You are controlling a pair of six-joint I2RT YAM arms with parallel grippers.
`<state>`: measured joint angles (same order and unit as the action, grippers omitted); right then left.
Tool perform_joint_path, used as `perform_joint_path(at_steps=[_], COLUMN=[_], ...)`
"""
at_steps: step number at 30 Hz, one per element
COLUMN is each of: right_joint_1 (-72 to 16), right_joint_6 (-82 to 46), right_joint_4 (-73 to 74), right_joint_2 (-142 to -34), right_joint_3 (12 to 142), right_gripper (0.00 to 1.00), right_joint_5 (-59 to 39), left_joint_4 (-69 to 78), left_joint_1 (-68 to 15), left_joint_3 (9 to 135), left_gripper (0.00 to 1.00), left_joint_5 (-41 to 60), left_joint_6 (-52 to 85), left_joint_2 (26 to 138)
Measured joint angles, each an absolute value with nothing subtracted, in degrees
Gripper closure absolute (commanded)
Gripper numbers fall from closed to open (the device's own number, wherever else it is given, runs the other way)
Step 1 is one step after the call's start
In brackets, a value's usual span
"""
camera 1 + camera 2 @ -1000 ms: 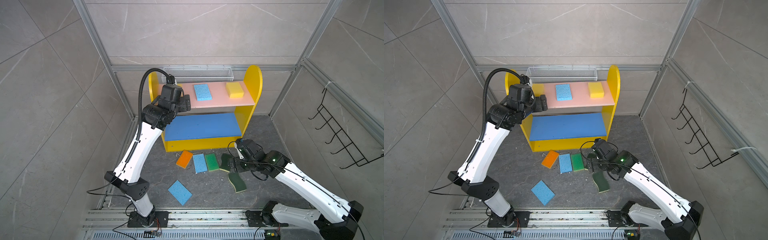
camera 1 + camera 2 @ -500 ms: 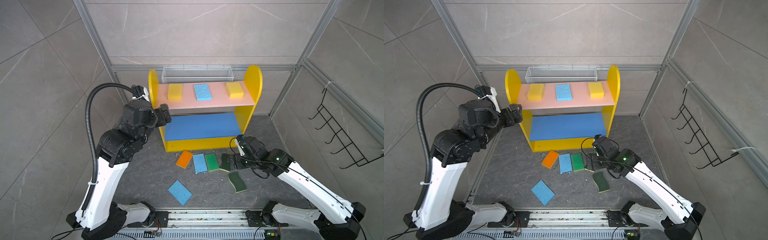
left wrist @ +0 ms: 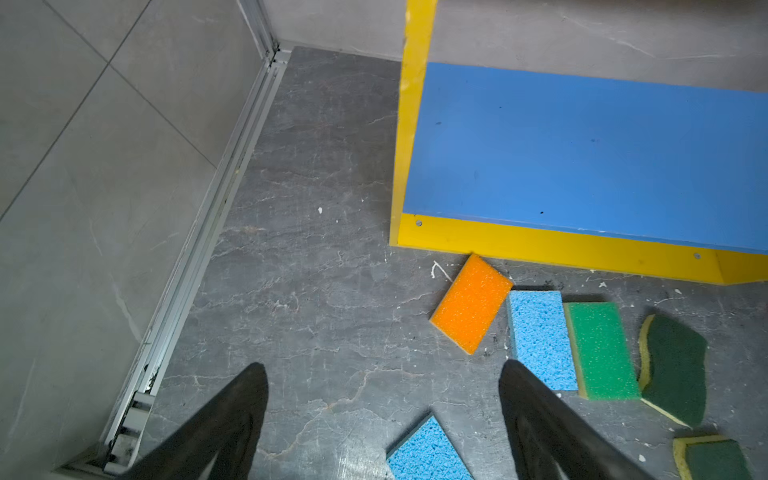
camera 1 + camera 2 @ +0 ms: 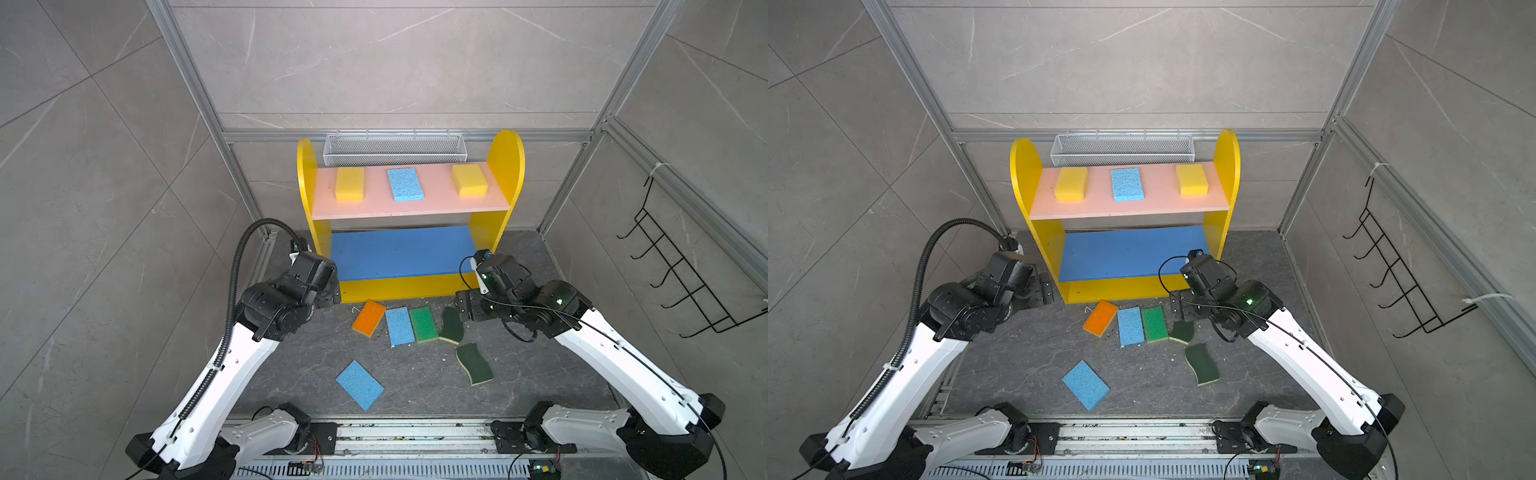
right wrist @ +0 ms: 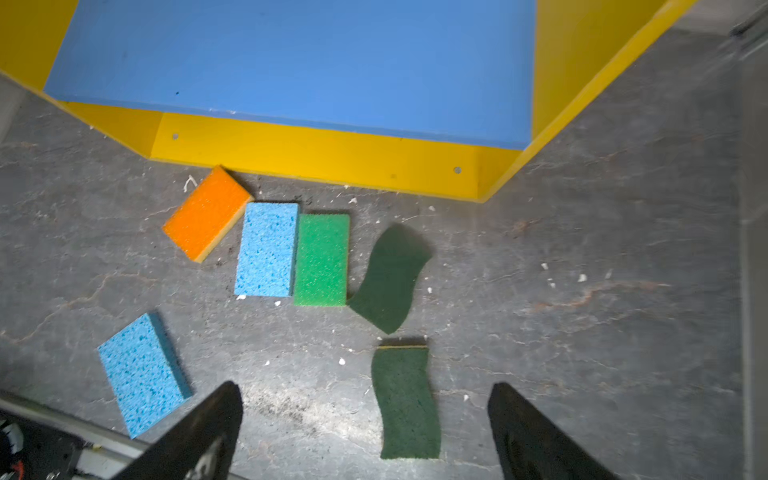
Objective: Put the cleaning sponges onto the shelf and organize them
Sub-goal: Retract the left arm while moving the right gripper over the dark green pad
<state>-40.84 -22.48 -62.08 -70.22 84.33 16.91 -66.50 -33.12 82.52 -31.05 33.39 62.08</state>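
Observation:
The shelf [image 4: 505,166] holds three cleaning sponges on its pink upper board: a yellow one [image 4: 350,184], a light blue one [image 4: 404,184] and a yellow one [image 4: 469,179]. Its blue board [image 4: 399,251] is bare. On the floor in front lie an orange sponge [image 4: 369,318], a light blue one [image 4: 399,326], a bright green one [image 4: 423,324], two wavy dark green ones [image 4: 453,325] [image 4: 474,363] and another light blue one [image 4: 360,385]. My left gripper [image 3: 381,365] hangs open and empty by the shelf's left front corner. My right gripper [image 5: 365,386] is open and empty above the wavy sponges.
A white mesh basket [image 4: 395,149] hangs behind the shelf. A black wire hook rack [image 4: 681,286] is on the right wall. Metal frame posts and a floor rail [image 3: 199,249] run along the left wall. White crumbs dot the dark floor.
My left arm has come down from the pink board to well above the floor at the shelf's left front, leaving a yellow sponge on the board's left end. My right gripper has drawn back slightly.

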Motion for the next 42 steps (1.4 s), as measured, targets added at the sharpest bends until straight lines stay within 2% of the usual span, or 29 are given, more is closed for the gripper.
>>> perform_joint_path(at_steps=[9,17,25,42], right_joint_1=[-40.84,-40.77,-40.77,-40.77], right_joint_6=[-20.29,-20.34,-21.80,-27.03], right_joint_4=[-66.94,-70.85,-72.23,-72.18], right_joint_2=[-69.17,-65.84,-63.35,-55.31], right_joint_3=[96.36,98.89,97.03,81.14], right_gripper=[0.01,0.01,0.02,0.02], right_joint_5=[28.58,35.33,36.29,32.47], left_joint_4=[-66.76,-66.72,-67.66,-68.60], left_joint_1=[-33.12,-33.12,-33.12,-33.08], left_joint_3=[70.37,67.88,67.90,65.39], left_gripper=[0.10,0.10,0.10,0.10], left_joint_5=[-30.85,-30.92,-31.03,-29.36], left_joint_6=[36.67,37.19,37.19,39.09], left_joint_2=[58.19,54.46,51.99,54.04])
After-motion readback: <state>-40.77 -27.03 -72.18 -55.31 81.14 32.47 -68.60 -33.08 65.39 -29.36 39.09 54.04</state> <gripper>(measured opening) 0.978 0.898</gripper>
